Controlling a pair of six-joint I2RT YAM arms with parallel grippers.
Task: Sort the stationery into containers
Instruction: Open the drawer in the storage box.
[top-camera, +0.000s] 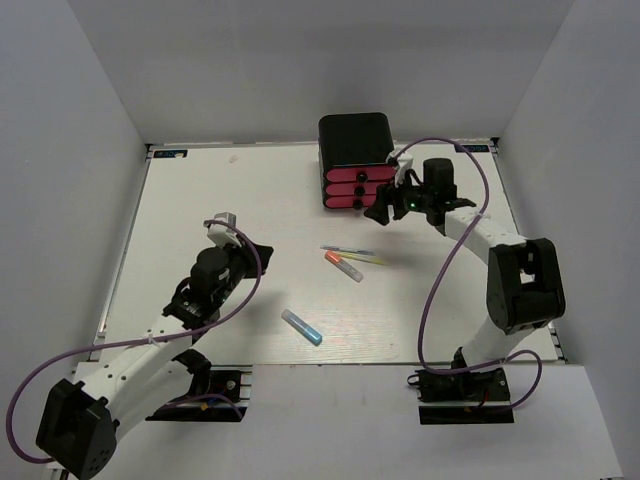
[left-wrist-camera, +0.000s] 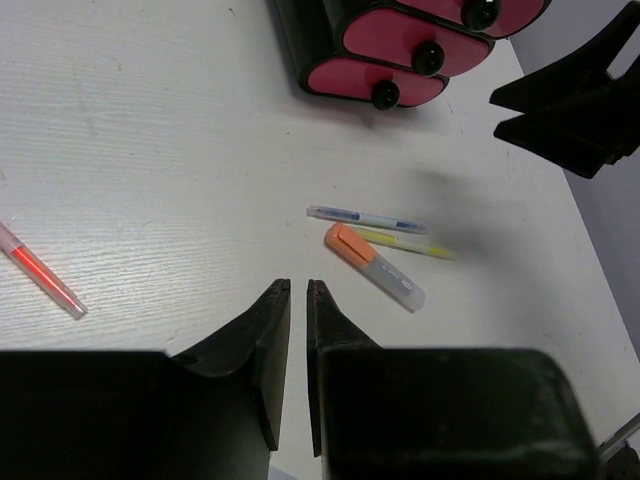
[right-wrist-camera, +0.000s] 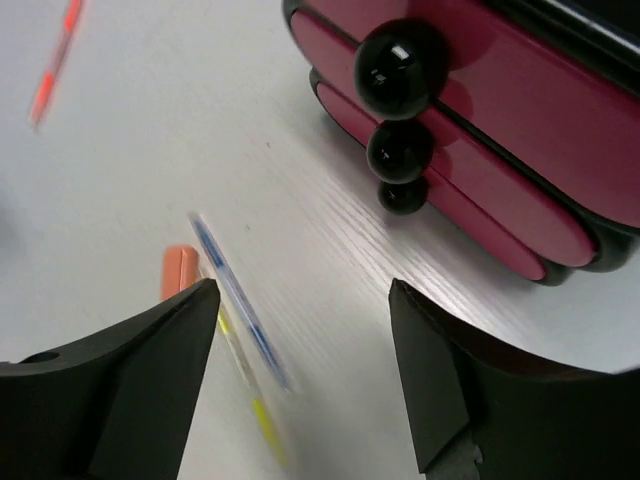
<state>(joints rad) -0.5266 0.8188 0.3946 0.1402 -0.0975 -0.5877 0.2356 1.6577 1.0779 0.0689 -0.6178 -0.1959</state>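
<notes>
The glossy black box (top-camera: 354, 138) holds three shut pink drawers (top-camera: 358, 188) with black knobs (right-wrist-camera: 400, 66). My right gripper (top-camera: 385, 208) hangs open and empty just in front of the drawers, its own point in the right wrist view (right-wrist-camera: 305, 290). A bluish pen (top-camera: 347, 249), a yellow pen (top-camera: 366, 259) and an orange-grey marker (top-camera: 343, 266) lie together mid-table. A blue marker (top-camera: 301, 327) lies nearer the front. My left gripper (left-wrist-camera: 298, 285) is shut and empty, short of the marker (left-wrist-camera: 375, 267). A red pen (left-wrist-camera: 42, 272) lies to its left.
White walls close the table (top-camera: 200, 200) on three sides. The box stands at the back edge, right of centre. My right arm's purple cable (top-camera: 440, 290) loops over the right part of the table.
</notes>
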